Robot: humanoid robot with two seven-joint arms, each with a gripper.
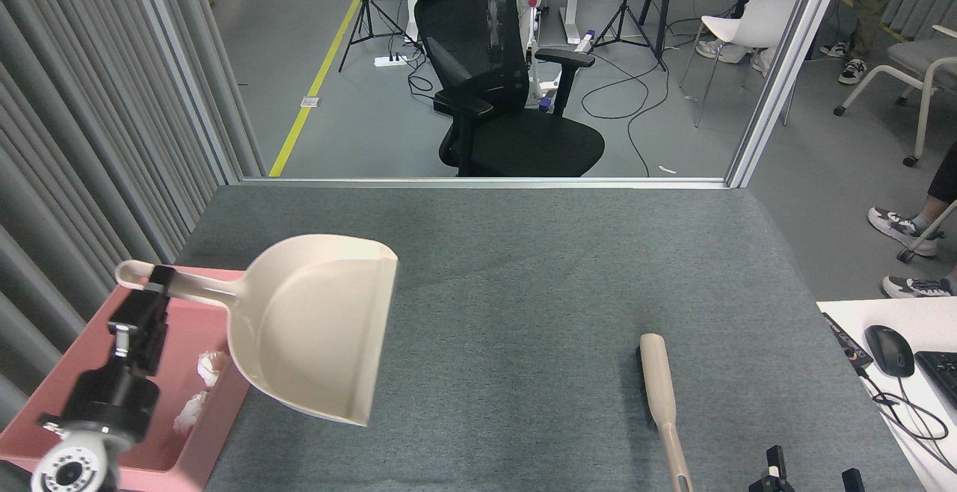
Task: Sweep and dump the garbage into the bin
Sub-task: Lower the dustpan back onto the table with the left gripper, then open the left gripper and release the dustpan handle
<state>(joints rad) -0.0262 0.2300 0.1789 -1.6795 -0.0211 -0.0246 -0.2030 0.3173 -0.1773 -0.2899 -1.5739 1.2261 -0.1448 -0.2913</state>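
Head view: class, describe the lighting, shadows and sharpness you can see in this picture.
Head view: soft, even light with no glare; the beige plastic dustpan casts only a faint shadow on the grey felt tabletop; white tissue wads look pink-tinted inside the pink plastic tub; the left claw is sharp, with no motion blur.

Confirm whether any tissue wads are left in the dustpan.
No: the dustpan is empty, and both tissue wads lie in the pink bin.

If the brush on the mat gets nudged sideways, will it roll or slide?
The brush probably slides or pivots rather than rolls: it lies flat, bristles at one side. Its long thin handle suggests it would swing round. The textured grey mat likely adds drag.
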